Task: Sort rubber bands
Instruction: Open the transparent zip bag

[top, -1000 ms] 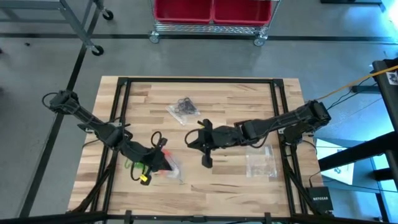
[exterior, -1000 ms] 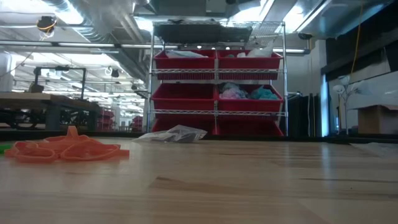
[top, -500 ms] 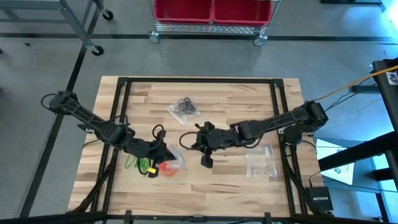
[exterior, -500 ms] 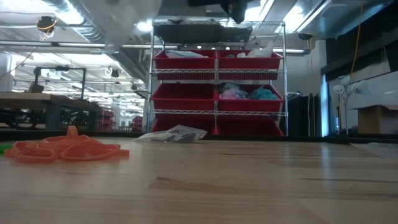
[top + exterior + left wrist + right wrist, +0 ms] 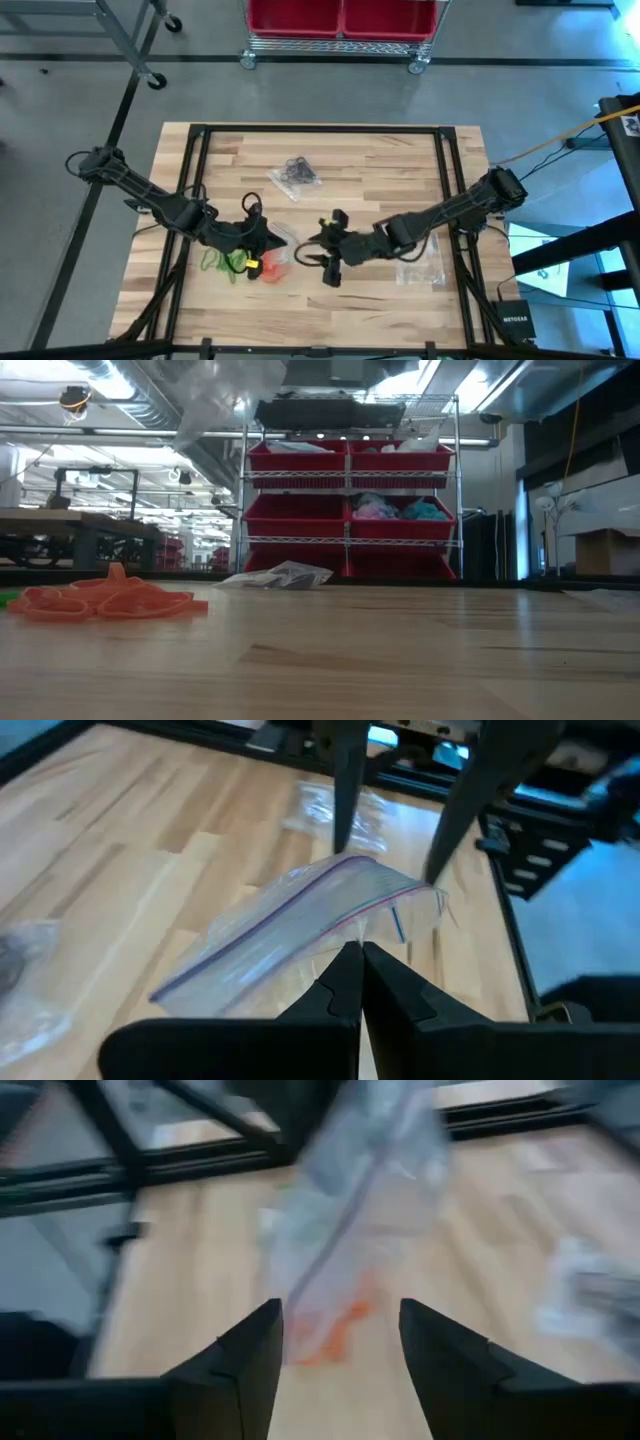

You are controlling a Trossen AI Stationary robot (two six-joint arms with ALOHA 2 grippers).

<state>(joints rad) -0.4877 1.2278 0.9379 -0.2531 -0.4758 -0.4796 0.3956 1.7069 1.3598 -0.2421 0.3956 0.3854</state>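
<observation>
My left gripper (image 5: 352, 982) has its fingers clamped on a clear bag (image 5: 300, 920); right gripper (image 5: 340, 1342) fingers apart, facing it. Orange rubber bands (image 5: 105, 600) below look light, floppy, tangly, so pinch single loops.

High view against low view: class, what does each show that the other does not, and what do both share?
Only the high view shows both arms: the left tool holding a clear bag above the orange-red bands, the open right tool close beside it, the green bands, and an empty bag by the right arm.

Only the low view shows the rack's red bins from the side.

Both share the orange-red bands, the bag of black bands and the wooden table.
</observation>
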